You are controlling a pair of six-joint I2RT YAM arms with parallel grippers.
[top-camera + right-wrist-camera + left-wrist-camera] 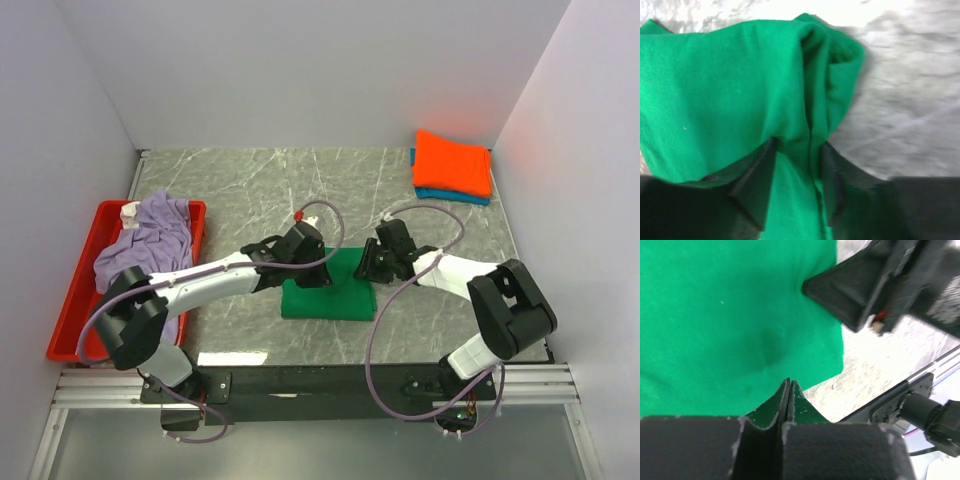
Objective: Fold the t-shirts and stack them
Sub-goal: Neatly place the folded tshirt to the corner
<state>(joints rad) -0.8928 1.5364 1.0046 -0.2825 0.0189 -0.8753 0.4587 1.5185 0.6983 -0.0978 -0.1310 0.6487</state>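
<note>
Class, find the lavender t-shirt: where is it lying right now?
In the top view, the lavender t-shirt lies crumpled in the red tray at the left edge of the table, just beside the left arm.

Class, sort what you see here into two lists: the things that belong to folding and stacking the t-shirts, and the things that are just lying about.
Belongs to the job:
green t-shirt, held by left gripper and right gripper
orange t-shirt, lying on blue t-shirt
lavender t-shirt, crumpled

Just lying about:
red tray, under the lavender t-shirt
marble table
</note>
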